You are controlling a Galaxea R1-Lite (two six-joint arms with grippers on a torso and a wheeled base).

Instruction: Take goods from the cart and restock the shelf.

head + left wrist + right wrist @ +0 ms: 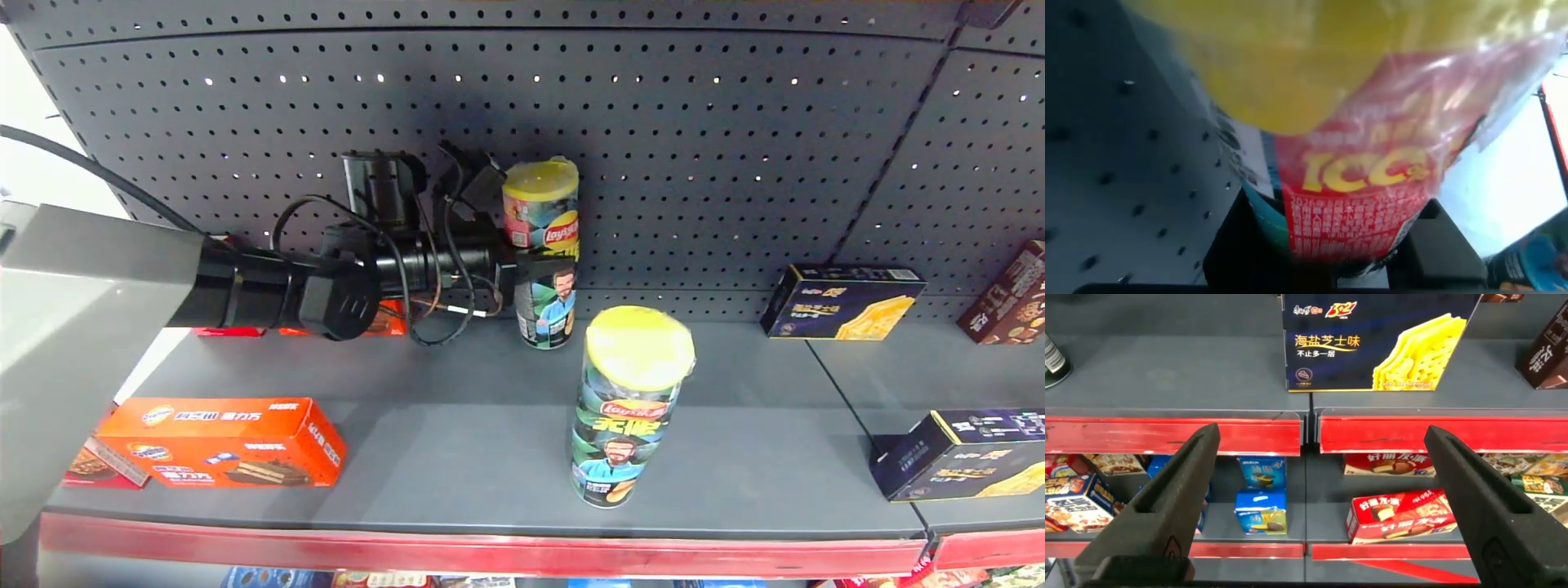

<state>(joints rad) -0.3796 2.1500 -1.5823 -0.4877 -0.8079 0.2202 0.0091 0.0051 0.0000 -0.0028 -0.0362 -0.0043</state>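
A grey shelf [457, 457] with a perforated back panel [694, 163] carries the stock. In the upper centre of the head view the left gripper [516, 273] is clenched round the middle of a chips can [543, 245]. The can's long axis is upright, close to the panel; whether its base touches the deck I cannot tell. A second can [629, 408] stands lower, right of centre, apart from it. The right gripper [1323, 506] is spread wide, holding nothing. Likely next: set down, then let go.
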